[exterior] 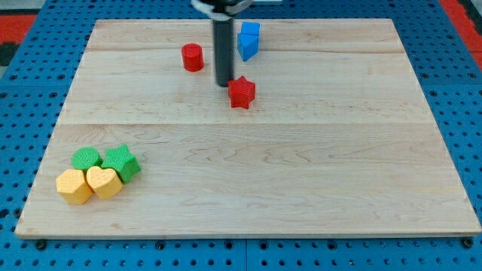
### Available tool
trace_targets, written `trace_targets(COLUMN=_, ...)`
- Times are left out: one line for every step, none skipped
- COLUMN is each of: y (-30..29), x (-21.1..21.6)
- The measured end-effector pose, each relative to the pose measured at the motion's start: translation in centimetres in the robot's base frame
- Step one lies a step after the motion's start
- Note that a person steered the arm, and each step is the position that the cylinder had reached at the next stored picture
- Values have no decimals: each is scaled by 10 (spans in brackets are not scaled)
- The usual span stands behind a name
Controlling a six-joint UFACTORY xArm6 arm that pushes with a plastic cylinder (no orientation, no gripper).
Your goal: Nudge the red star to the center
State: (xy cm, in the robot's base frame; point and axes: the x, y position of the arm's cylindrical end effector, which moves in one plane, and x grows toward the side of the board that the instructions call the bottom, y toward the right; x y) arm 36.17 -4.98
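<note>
pale wooden board (301,188) lies wide and bare below and to the right of the red star (242,92), which sits upper-middle. my tip (224,83) touches its upper-left side; the rod holds nothing.

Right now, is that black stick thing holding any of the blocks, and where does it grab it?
Nothing is held. My tip only pushes; it sits at the upper-left edge of the red star, touching or nearly so.
</note>
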Motion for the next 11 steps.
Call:
trace_targets(y=-2, x=1)
trace_targets(y=1, x=-18)
trace_targets(y=43, x=-20)
trace_targets(y=55, x=12)
trace_targets(y=8, x=34)
trace_targets(y=29, x=38)
trace_targets(y=49, x=31)
trace_targets(y=85, x=7)
trace_targets(y=128, x=17)
trace_targets(y=64, x=57)
trace_targets(y=2, x=86)
